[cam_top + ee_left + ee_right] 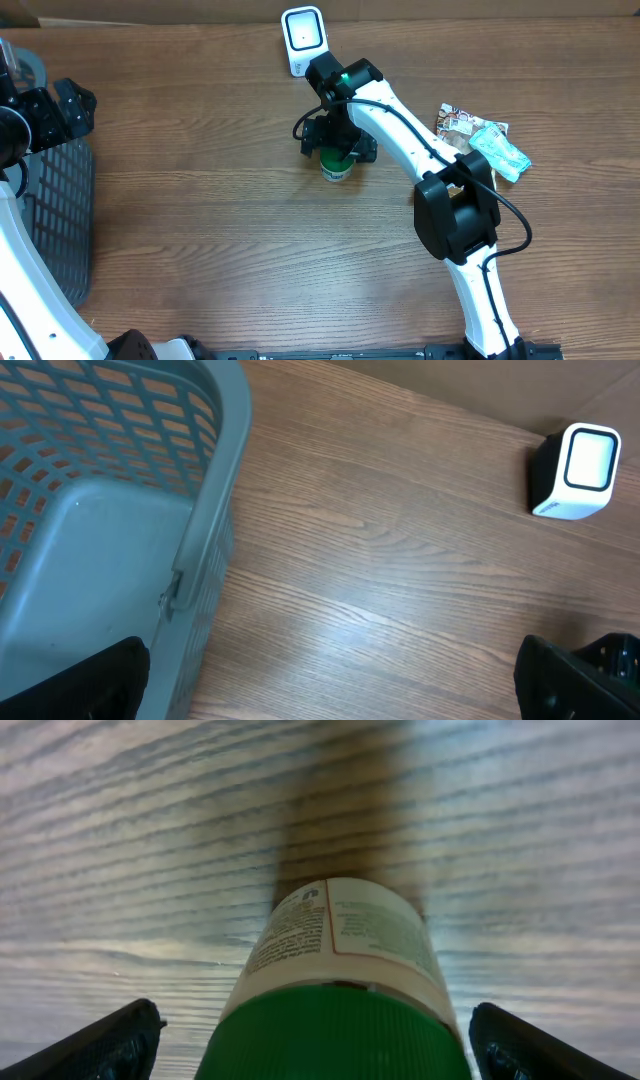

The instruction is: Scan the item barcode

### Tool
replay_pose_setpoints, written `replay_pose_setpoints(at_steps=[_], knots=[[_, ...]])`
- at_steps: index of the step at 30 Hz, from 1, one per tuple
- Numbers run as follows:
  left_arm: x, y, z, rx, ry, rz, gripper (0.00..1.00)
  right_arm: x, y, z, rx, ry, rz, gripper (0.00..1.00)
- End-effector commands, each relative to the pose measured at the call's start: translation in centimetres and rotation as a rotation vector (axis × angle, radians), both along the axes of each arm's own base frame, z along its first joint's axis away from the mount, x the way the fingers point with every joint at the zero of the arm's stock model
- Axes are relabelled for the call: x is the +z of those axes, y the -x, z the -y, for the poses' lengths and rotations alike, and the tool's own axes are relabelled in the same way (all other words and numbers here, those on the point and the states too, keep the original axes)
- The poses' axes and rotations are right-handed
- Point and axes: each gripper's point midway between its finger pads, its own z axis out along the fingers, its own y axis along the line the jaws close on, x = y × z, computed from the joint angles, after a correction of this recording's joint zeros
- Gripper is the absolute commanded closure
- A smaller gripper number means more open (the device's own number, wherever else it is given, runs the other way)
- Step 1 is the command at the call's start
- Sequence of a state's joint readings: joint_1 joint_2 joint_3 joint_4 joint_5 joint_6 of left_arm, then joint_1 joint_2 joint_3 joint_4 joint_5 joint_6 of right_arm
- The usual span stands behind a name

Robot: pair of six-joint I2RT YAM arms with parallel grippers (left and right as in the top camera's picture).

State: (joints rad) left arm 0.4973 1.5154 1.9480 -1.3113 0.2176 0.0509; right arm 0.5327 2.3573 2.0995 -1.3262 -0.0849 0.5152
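Nearest the right wrist camera is the green cap (335, 1035) of the bottle (340, 950). The bottle stands upright on the wood surface (200, 250), its white printed label running away below the cap. No barcode shows on the side that faces the lens (only small print and a red-ruled panel), so it probably sits round the back or is too small to make out.

I judge the step in hand to be the grasp before presenting the bottle. To do it well, close squarely on the cap or just under it, with both fingers meeting at once so the bottle does not tip. Then lift straight up and turn the label until the code faces the window of the scanner (303, 35), which stands just beyond the bottle toward the far edge.

The right pincer (320, 1045) is spread wide. One fingertip is at each lower corner of the wrist view, on either side of the cap with clear gaps. It touches nothing and holds nothing.

Farther right lie some snack packets (485, 140), well apart from the bottle. At the far left, the left pincer (340, 690) hangs wide open and empty beside the grey basket (110, 510).
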Motion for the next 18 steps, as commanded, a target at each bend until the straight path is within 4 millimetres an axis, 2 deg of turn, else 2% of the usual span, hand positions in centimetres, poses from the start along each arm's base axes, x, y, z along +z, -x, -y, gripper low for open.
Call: replay_pose_setpoints(at_steps=[1, 7, 10, 13, 18], knots=[[0.1, -0.2, 0.4, -0.004, 0.014, 0.010, 0.00, 3.6, -0.9, 0.5, 0.196, 0.005, 0.119, 0.00], [0.1, -0.2, 0.4, -0.004, 0.014, 0.010, 0.00, 3.1, -0.4, 2.1, 0.209, 0.036, 0.077, 0.00], [0.1, -0.2, 0.4, -0.004, 0.014, 0.009, 0.00, 3.0, -0.3, 1.9, 0.220, 0.022, 0.070, 0.05], [0.1, -0.2, 0.4, -0.004, 0.014, 0.010, 0.00, 3.1, 0.2, 0.8, 0.277, -0.028, 0.060, 0.10], [0.1, -0.2, 0.4, -0.004, 0.014, 0.010, 0.00, 3.0, 0.2, 0.8, 0.269, -0.030, 0.057, 0.18]])
